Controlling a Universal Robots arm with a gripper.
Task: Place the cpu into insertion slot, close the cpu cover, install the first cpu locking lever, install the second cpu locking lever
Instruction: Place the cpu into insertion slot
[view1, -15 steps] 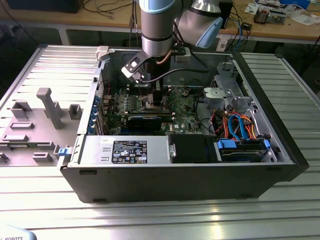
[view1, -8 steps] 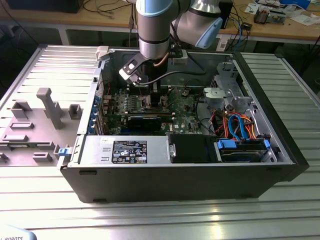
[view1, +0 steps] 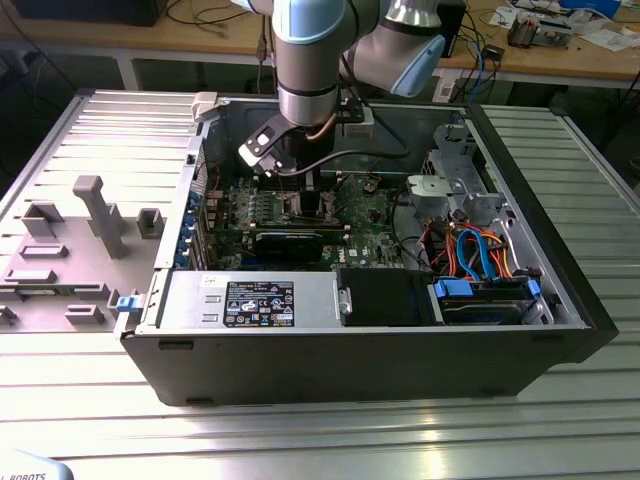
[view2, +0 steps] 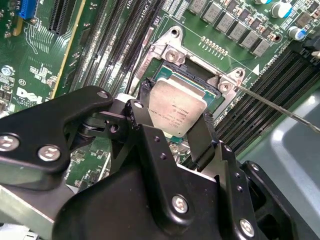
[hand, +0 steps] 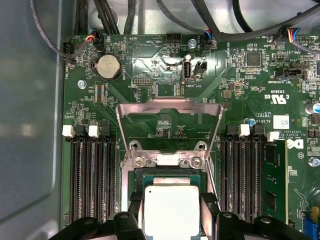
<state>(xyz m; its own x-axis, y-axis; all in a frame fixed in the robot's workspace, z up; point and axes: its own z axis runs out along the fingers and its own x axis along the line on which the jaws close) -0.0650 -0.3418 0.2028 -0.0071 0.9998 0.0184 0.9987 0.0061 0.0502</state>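
The gripper (view2: 175, 114) has its fingers (view2: 201, 140) pinched cpu-wide on the cpu (view2: 177, 106) over the insertion slot (view2: 199, 80) in the board's middle, and the first wrist view shows the cpu cover (hand: 169, 104) swung open.

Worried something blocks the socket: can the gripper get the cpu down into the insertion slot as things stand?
Probably yes. The gripper holds the cpu just over the insertion slot, and the cpu cover is swung open, away from it, so nothing seems to lie between.
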